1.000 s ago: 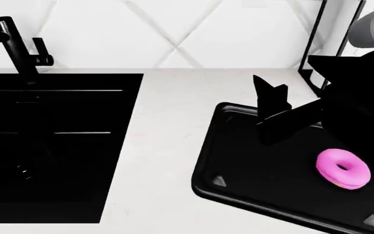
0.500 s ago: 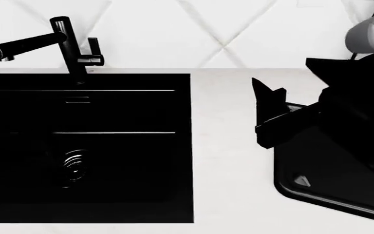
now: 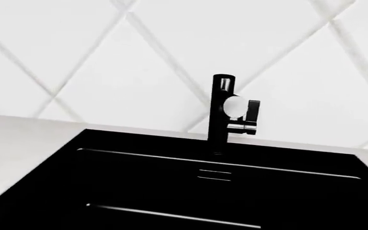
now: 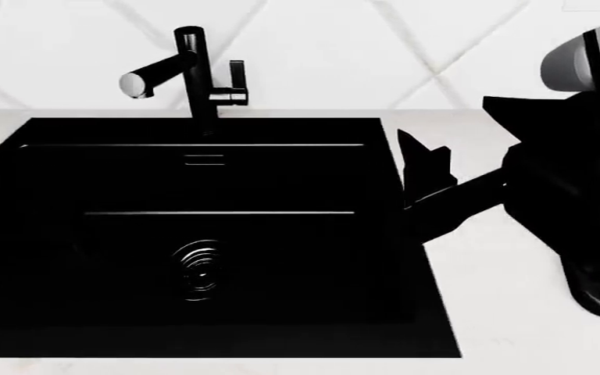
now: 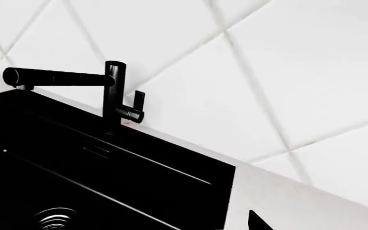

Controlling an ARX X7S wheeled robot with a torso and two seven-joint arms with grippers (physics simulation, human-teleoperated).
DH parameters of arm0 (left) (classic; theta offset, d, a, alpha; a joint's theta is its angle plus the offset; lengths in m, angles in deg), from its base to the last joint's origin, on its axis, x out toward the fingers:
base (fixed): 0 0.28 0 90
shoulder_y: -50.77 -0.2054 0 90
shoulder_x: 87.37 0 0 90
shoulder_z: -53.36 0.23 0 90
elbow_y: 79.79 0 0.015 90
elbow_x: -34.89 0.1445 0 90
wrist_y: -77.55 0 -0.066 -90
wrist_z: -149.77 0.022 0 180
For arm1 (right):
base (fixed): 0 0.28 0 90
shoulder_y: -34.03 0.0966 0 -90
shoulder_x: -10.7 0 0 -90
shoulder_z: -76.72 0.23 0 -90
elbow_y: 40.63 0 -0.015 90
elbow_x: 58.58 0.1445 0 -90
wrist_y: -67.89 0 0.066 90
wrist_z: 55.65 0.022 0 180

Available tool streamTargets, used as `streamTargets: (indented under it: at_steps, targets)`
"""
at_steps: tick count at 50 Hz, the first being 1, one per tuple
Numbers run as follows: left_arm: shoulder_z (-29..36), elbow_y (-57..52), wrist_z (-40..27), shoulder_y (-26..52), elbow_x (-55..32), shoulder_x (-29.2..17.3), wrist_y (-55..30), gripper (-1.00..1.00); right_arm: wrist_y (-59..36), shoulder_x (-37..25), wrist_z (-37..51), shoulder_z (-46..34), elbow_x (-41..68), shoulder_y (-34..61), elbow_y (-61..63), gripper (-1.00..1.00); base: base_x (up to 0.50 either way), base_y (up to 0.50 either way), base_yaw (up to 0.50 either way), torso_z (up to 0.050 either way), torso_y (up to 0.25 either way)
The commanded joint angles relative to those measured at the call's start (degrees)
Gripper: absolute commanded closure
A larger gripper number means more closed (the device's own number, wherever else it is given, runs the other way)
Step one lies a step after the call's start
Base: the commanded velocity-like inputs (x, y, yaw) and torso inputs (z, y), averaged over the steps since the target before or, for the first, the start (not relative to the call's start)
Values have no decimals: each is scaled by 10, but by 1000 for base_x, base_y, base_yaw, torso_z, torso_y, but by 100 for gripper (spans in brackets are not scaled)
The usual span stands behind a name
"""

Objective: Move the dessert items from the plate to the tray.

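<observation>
Backdrop: white diamond-tiled wall (image 4: 321, 47) above a pale counter (image 4: 508, 312).
Sink (image 4: 206, 234): black basin, left of the right gripper (image 4: 425, 183).
Faucet (image 4: 191, 78): black, behind the basin.
Right gripper: fingers' spread cannot be told.
Dessert items, plate: out of view. Tray: partly in view, behind the right gripper.

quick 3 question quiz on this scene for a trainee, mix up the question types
1. True or false: the black sink basin has a round drain in its floor.
2. Multiple choice: in the head view, the right claw is seen over A) the basin's right edge, B) the faucet, C) the drain.
3. Fill in: the wall behind the faucet has white tiles laid in a ______ pattern.

Key: 1 true. 2 A. 3 diamond.
</observation>
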Motion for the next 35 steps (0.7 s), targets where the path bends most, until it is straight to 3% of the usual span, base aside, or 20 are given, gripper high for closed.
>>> streamTargets:
  at_steps: [1, 7, 20, 35]
  targets:
    - [4, -1, -5, 6, -4, -3, 3, -100, 4, -2, -2, -1, -2, -1, 1, -100, 0, 500, 0, 0, 0]
    - [6, -2, -5, 6, -4, -2, 4, -100, 6, -4, -5, 1, -3, -8, 7, -100, -35, 500, 0, 0, 0]
    - [-2, -2, 1, -7, 3, 0, 3, -100, 5, -4, -15, 1, -14, -14, 8, -100, -357, 457, 0, 0, 0]
    - [-15, -3, 9, -24, 9, 2, 2, -100, 6, -5, -20, -1, -22, -16, 10, -100, -22, 500, 0, 0, 0]
